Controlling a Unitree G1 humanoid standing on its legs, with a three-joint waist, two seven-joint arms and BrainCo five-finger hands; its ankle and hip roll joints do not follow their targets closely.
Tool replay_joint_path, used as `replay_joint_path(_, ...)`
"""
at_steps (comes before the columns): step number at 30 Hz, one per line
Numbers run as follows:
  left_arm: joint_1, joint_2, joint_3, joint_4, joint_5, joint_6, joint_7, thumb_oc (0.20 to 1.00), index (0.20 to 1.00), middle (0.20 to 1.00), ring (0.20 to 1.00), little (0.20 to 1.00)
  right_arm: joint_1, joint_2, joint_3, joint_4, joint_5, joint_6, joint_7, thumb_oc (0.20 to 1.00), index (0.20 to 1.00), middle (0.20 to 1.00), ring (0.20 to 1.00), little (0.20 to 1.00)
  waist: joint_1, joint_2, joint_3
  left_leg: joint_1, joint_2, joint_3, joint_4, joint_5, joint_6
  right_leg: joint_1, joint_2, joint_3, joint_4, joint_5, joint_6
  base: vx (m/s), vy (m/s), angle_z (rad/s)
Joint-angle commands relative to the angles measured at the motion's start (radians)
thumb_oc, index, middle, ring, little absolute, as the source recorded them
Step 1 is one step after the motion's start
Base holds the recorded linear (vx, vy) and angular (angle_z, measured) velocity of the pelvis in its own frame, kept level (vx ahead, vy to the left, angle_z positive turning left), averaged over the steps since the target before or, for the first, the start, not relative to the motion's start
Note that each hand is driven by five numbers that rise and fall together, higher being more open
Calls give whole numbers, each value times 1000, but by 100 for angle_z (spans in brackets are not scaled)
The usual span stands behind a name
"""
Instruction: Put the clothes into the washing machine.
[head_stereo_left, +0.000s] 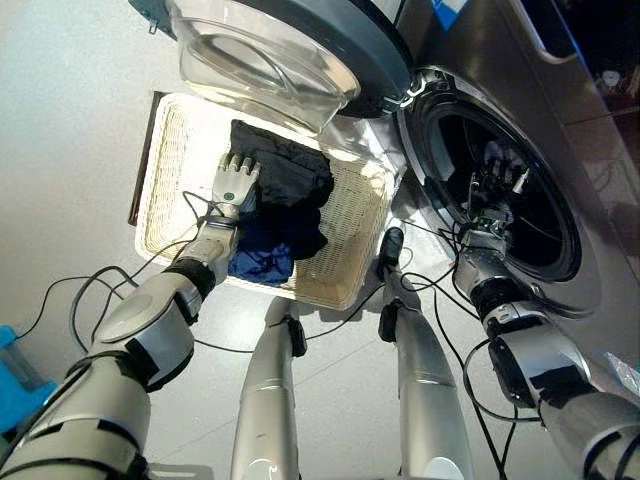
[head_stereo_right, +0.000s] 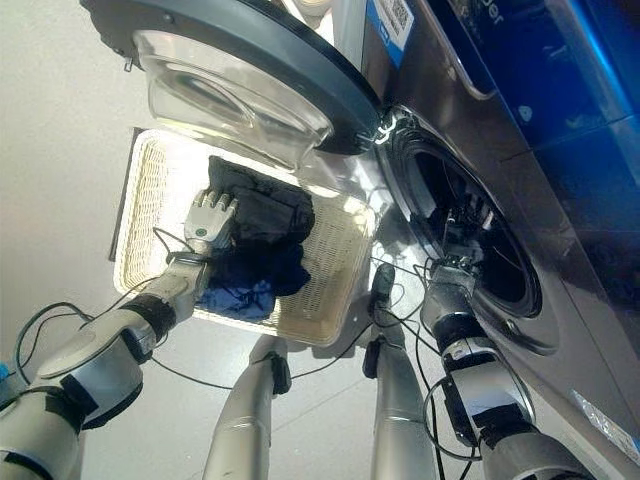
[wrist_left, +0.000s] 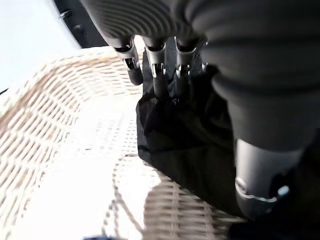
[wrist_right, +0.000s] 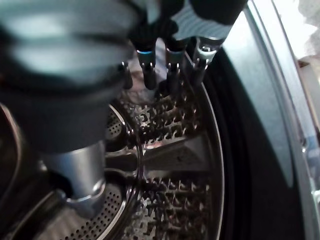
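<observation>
A cream wicker basket (head_stereo_left: 165, 180) sits on the floor in front of the washing machine (head_stereo_left: 560, 150). It holds a black garment (head_stereo_left: 285, 172) and, nearer me, a blue garment (head_stereo_left: 262, 262). My left hand (head_stereo_left: 237, 186) is over the basket and open, with its straight fingers (wrist_left: 157, 70) touching the edge of the black garment (wrist_left: 185, 145). My right hand (head_stereo_left: 497, 172) is inside the mouth of the drum (wrist_right: 170, 150), open, with its fingers (wrist_right: 172, 55) stretched out and nothing in them.
The machine's round door (head_stereo_left: 275, 50) hangs open above the far side of the basket, its clear bowl over the rim. A dark board (head_stereo_left: 143, 160) shows under the basket's left edge. A blue object (head_stereo_left: 15, 380) lies on the grey floor at lower left.
</observation>
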Motion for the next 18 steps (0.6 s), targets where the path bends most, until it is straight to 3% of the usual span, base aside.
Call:
replay_joint_path(1,-58,4,-8,25,158,-5,-60,1000,1000,1000,1000,1000,3,-26,30,-44,-4,-20,49,1000,1000,1000,1000,1000,-25,31,-27,-63,-35,56,-35,39,-49,-15,13,-34,47,-28,141,0,0,0)
replay_joint_path(6,-62,-4,-40,33,179,-8,-68,1000,1000,1000,1000,1000,9,-26,34,-35,-4,-19,64,1000,1000,1000,1000,1000,-28,28,-27,-62,-31,59,-33,31,-52,-15,12,-32,44,-30,147,0,0,0)
replay_joint_path(8,-66,-5,-38,28,114,-56,50,1000,1000,1000,1000,1000,10,-26,45,-27,-4,-26,80,1000,1000,1000,1000,1000,-27,25,-27,-71,-29,61,-30,34,-53,-21,13,-31,41,-25,147,0,0,0)
replay_joint_path(11,-71,-3,-35,30,105,-63,61,1000,1000,1000,1000,1000,5,-27,44,-27,-4,-25,80,1000,1000,1000,1000,1000,-27,24,-27,-80,-29,62,-31,41,-52,-29,14,-31,39,-18,145,0,0,0)
replay_joint_path(12,-73,-3,-28,35,43,-89,95,1000,1000,1000,1000,1000,6,-28,41,-24,-4,-20,84,1000,1000,1000,1000,1000,-27,23,-27,-79,-28,62,-33,42,-53,-28,13,-31,38,-17,146,0,0,0)
replay_joint_path(13,-59,-7,28,44,-175,-168,160,1000,1000,1000,1000,1000,14,-24,38,-17,-4,-14,89,1000,1000,1000,1000,1000,-23,21,-27,-69,-31,57,-36,40,-55,-17,16,-31,36,-23,148,0,0,0)
replay_joint_path(14,-41,-16,117,60,-392,-246,137,1000,1000,1000,1000,1000,13,-20,33,-15,-4,-16,85,1000,1000,1000,1000,1000,-19,19,-27,-71,-32,55,-39,45,-55,-17,19,-32,36,-23,147,0,0,0)
replay_joint_path(18,32,-66,380,76,-614,-368,-5,1000,1000,1000,1000,1000,10,10,24,-22,-4,-41,73,1000,1000,1000,1000,1000,-13,9,-27,-75,-39,44,-35,49,-54,-17,23,-30,42,-27,144,-9,-29,-1)
